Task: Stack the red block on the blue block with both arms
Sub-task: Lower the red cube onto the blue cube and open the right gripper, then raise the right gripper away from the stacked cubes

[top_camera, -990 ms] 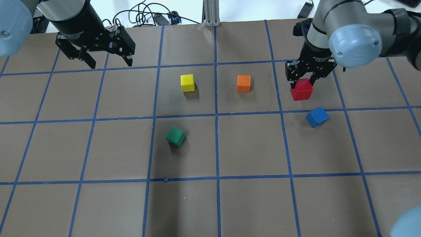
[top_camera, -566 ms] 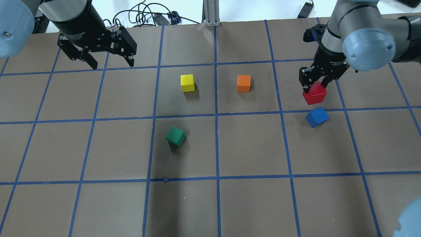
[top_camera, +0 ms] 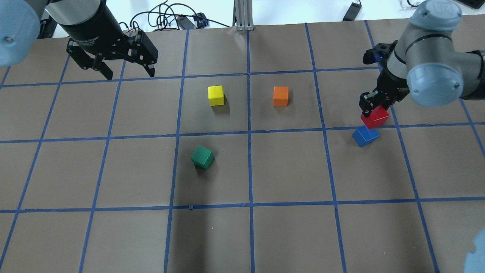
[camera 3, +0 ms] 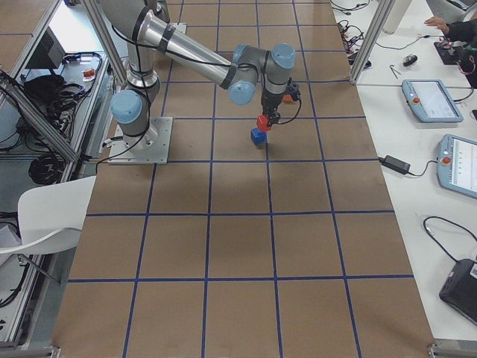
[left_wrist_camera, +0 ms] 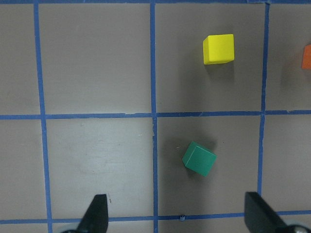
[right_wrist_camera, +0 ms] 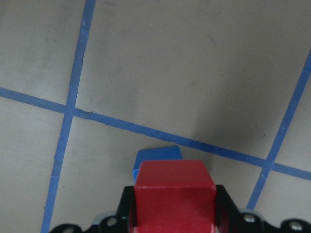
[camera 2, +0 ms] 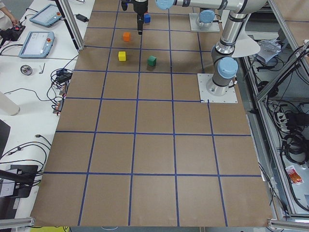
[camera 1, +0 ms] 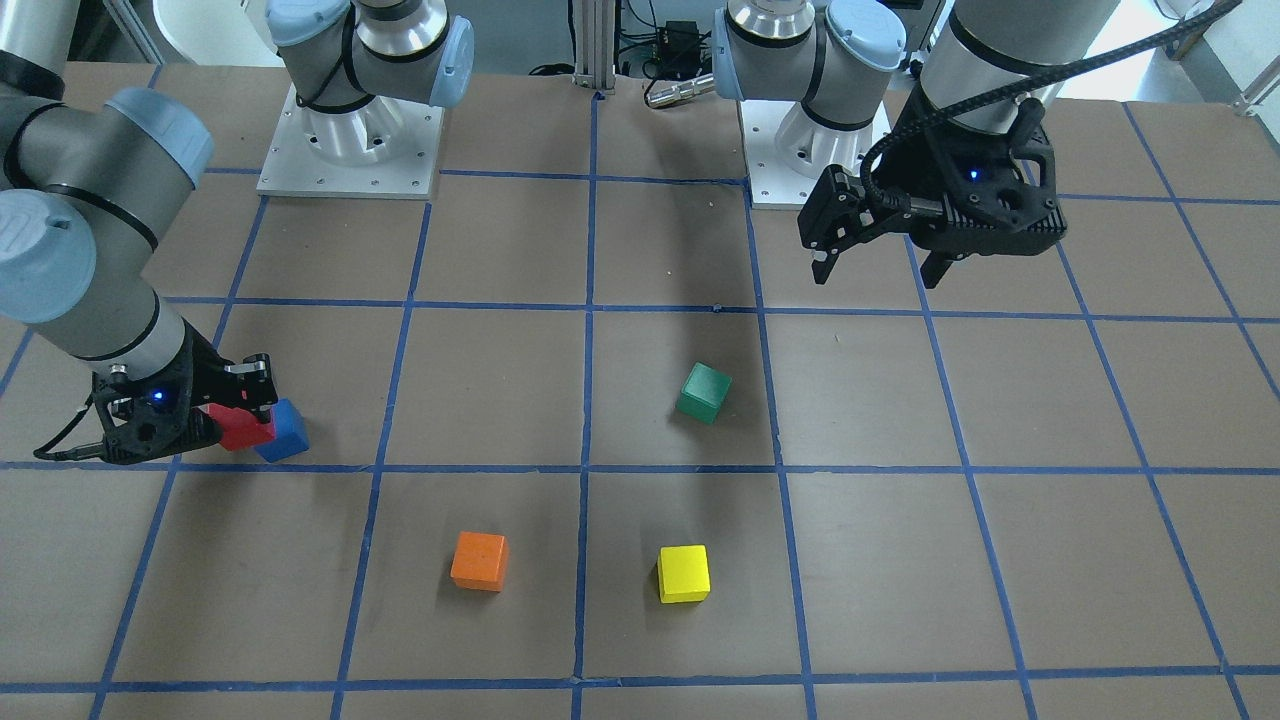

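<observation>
R gripper (top_camera: 373,112) is clamped on the red block (top_camera: 376,118) and carries it clear of the table (top_camera: 288,170), just above the blue block (top_camera: 364,137). We can't tell whether the two cubes touch; the R side view suggests a slim gap.

R wrist cam: blue shows only as a sliver past red's far edge, pushed to one side. We judge red is not yet centred over blue.

L gripper (top_camera: 129,72) has its jaws spread, empty, well apart from the blue block. Green block (top_camera: 202,157), yellow block (top_camera: 216,95) and orange block (top_camera: 280,96) all lie on blue's L-arm side, well clear, so approx no obstruction.

Notes for a clean placement:
- Trim the lateral offset first, until blue hides evenly under red in the wrist cam.
- Match yaw: blue sits skewed to the tape lines (top_camera: 250,170), so align red's faces w/ blue's, not w/ the grid.
- Descend straight and slow; a sideways touch probably shoves blue.
- Release only once red rests flat on blue, then lift straight up so the fingers don't drag red off.
</observation>
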Robot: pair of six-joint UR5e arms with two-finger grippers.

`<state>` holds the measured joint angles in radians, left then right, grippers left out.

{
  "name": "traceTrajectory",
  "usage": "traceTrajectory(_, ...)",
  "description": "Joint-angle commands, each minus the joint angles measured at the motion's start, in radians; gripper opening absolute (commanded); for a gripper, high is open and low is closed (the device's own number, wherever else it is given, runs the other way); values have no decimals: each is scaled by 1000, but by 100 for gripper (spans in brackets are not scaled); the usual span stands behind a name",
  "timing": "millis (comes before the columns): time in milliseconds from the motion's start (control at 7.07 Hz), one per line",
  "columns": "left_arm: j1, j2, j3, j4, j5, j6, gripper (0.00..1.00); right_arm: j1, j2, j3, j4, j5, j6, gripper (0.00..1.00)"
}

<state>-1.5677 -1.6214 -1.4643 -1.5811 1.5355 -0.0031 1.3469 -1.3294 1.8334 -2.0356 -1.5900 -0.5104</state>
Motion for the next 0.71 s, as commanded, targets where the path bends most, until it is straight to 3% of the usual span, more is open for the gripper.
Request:
traceTrajectory(0, 0, 0, -1, 1, 0, 0, 100, -5, -8, 35, -54, 5, -16, 0)
traceTrajectory(566, 0, 0, -4, 3, 0, 0, 100, -8, -8, 64, -57, 4, -13, 0)
